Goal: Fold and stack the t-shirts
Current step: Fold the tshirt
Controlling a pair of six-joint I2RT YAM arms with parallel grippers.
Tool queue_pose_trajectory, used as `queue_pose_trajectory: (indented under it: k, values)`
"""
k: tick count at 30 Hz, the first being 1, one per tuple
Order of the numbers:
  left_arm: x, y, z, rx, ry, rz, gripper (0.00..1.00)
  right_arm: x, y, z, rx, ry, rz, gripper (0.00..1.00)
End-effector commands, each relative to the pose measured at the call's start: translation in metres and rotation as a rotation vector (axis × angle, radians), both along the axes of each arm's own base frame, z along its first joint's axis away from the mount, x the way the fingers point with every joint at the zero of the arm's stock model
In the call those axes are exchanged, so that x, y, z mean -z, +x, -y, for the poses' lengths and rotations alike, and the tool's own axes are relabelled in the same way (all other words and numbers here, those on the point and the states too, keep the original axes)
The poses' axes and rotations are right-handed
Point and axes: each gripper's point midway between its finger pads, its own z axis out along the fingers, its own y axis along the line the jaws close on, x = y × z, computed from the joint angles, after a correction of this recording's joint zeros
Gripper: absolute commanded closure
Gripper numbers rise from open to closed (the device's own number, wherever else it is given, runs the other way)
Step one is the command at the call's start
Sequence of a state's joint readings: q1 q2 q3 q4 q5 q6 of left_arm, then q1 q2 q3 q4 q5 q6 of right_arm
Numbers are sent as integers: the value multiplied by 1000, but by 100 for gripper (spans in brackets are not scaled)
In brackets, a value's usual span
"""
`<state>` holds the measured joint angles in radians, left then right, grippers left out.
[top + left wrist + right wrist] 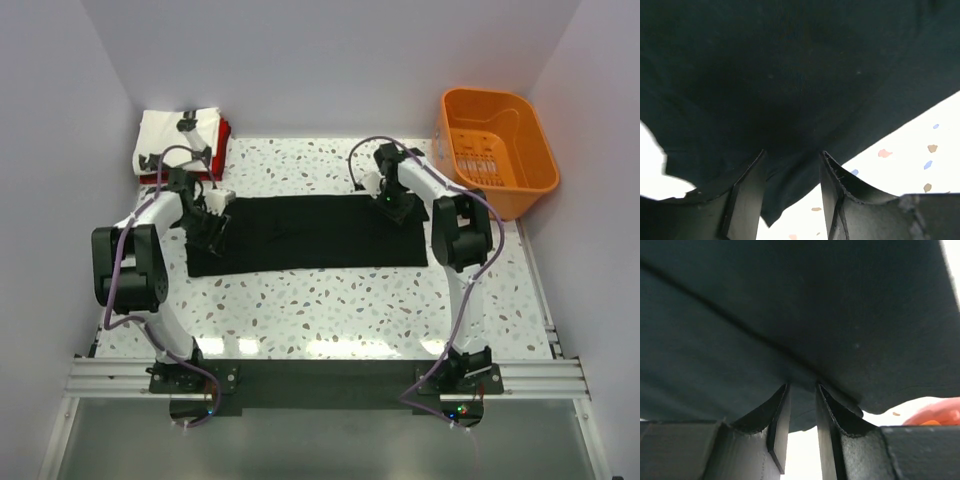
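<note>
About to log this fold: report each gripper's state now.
Left gripper: jaws apart, black t-shirt between them; grip cannot be told.
Right gripper: part open, black t-shirt between the jaws.

An orange plastic basket [505, 195] stands at two o'clock, beside the speckled white table's [330, 300] far corner

big shirt [310, 235] mid table [330, 300], shirt stack [175, 135] far-left, basket [495, 150] far-right.
</note>
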<state>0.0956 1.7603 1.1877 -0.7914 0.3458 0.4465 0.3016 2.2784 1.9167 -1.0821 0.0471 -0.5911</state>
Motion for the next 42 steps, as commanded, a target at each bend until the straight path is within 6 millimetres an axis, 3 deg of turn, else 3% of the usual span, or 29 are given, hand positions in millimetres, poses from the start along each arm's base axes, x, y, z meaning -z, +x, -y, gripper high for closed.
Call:
queue_pose_trajectory:
  k: [1, 3, 4, 6, 7, 9, 10, 12, 13, 15, 16, 18, 19, 21, 22, 23, 24, 25, 28, 31, 38, 42]
  values:
    - [10, 10, -2, -64, 65, 21, 51, 3, 3, 17, -17, -79, 64, 71]
    - [23, 7, -4, -72, 84, -15, 53, 7, -8, 20, -45, -99, 52, 72]
    - [28, 6, -9, -80, 110, -29, 54, 17, -26, 24, -62, -121, 6, 73]
    - [39, 8, -13, -76, 131, -49, 58, 9, -42, 28, -85, -127, 3, 73]
    - [43, 9, -14, -65, 138, -51, 58, 17, -67, 34, -97, -140, -52, 73]
    - [51, 18, -12, -50, 134, -62, 58, 5, -88, 36, -123, -133, -51, 73]
    - [49, 32, -6, -28, 118, -39, 58, 14, -115, 41, -147, -153, -108, 73]
    - [62, 41, 4, 5, 110, -71, 59, 2, -140, 40, -168, -127, -112, 73]
    - [53, 67, 17, 41, 118, -12, 59, 5, -162, 39, -192, -120, -158, 72]
    - [64, 91, 38, 92, 109, -2, 59, -9, -191, 24, -227, -28, -199, 71]
    - [58, 128, 48, 104, 94, 49, 59, -16, -197, 19, -234, 0, -203, 71]
    - [49, 169, 61, 112, 78, 108, 59, -37, -207, 0, -237, 109, -221, 69]
    - [32, 212, 68, 93, 53, 193, 58, -43, -207, -5, -234, 134, -219, 69]
    - [5, 251, 74, 62, 29, 293, 56, -60, -199, -11, -233, 167, -186, 69]
    - [-26, 275, 82, 65, -1, 400, 53, -64, -196, -12, -234, 166, -168, 69]
    - [-42, 282, 83, 59, -15, 446, 51, -66, -190, -11, -237, 159, -145, 69]
    - [-56, 285, 87, 61, -35, 488, 48, -67, -180, -5, -237, 116, -101, 70]
    - [-83, 281, 91, 67, -66, 564, 42, -64, -175, -1, -234, 94, -88, 70]
    - [-125, 265, 88, 52, -71, 689, 32, -48, -163, 12, -238, 30, -86, 72]
    - [-141, 243, 89, 61, -85, 685, 30, -31, -160, 13, -248, 4, -112, 78]
    - [-140, 190, 85, 63, -116, 559, 30, 10, -164, 20, -264, -76, -214, 88]
    - [-136, 166, 70, 25, -127, 522, 30, 25, -180, 6, -298, -75, -293, 89]
